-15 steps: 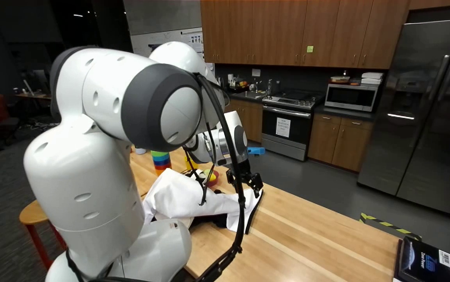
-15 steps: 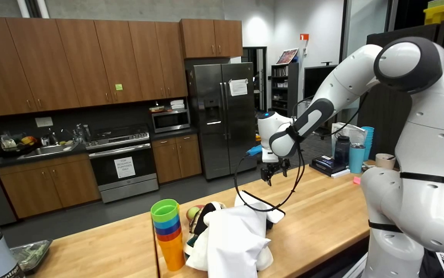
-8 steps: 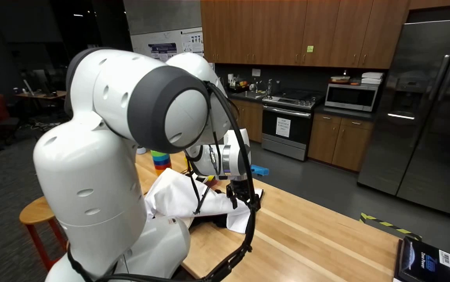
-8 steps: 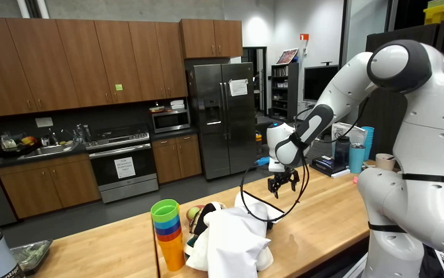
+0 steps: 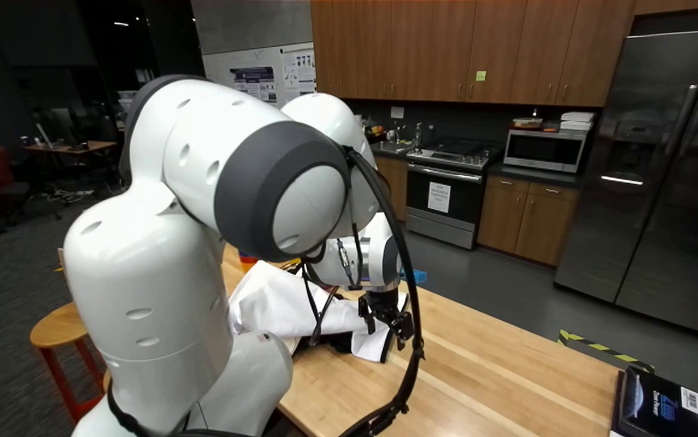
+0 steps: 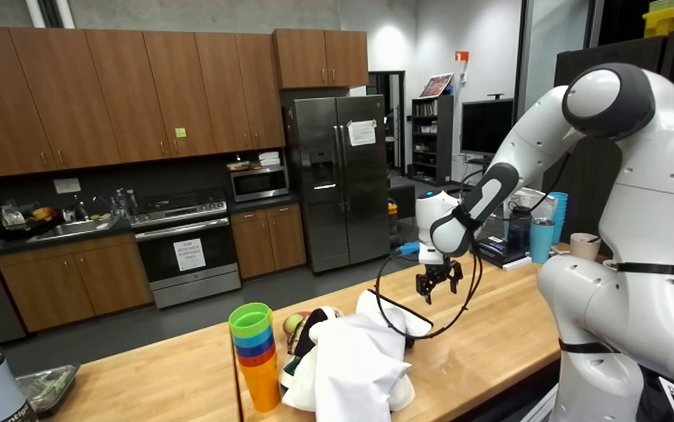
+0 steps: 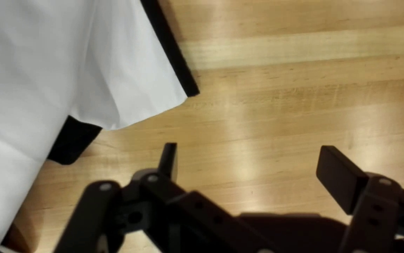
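My gripper [image 7: 247,151] is open, with nothing between its fingers, above the wooden table [image 7: 293,116]. It also shows in both exterior views [image 5: 386,337] [image 6: 441,295], apart from the cloth. A white cloth [image 7: 23,80] with a black strip [image 7: 174,52] along one edge lies crumpled to the left in the wrist view. The cloth shows in both exterior views [image 5: 270,303] [image 6: 360,363], draped over a heap. A black piece [image 7: 75,140] sticks out from under it. The rest of what it covers is hidden.
Stacked coloured cups [image 6: 258,357] and a bowl with fruit [image 6: 294,321] stand beside the cloth. A black box [image 6: 492,251], a dark bottle [image 6: 518,231] and a blue tumbler [image 6: 542,240] stand near the arm's base. The arm's cable loop [image 6: 385,316] hangs across the cloth's edge in that view.
My gripper has moved down and, in an exterior view, to the right, from beside the cloth's black-edged end to over bare table. It stays open. The cloth looks unmoved.
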You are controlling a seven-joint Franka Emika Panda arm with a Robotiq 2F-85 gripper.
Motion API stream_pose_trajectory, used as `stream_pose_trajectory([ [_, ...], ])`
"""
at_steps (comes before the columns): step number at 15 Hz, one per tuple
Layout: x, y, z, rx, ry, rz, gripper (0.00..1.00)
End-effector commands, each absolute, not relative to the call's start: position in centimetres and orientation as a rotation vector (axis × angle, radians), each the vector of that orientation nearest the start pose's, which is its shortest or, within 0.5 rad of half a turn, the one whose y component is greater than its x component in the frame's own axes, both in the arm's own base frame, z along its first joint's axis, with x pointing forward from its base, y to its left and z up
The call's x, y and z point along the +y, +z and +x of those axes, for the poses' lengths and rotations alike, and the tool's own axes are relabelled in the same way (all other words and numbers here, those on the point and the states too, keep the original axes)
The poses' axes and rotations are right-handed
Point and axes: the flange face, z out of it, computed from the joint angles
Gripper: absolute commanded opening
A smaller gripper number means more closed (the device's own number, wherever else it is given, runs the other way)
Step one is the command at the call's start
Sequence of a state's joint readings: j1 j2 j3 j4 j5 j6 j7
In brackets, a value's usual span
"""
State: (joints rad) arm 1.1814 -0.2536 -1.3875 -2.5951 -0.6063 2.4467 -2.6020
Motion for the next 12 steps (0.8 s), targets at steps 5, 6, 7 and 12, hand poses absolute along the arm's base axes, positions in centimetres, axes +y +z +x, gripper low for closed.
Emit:
stream_pose_trajectory([
  [5,-3.6,27.7,42.4,3.098,-0.145,0.008,1.0],
  [6,-3.1,27.7,42.4,3.099,-0.12,-0.018,1.0],
  [7,-3.0,27.7,42.3,3.1,-0.101,-0.029,1.0],
  [12,-2.2,26.2,41.3,3.034,-0.136,-0.229,1.0],
])
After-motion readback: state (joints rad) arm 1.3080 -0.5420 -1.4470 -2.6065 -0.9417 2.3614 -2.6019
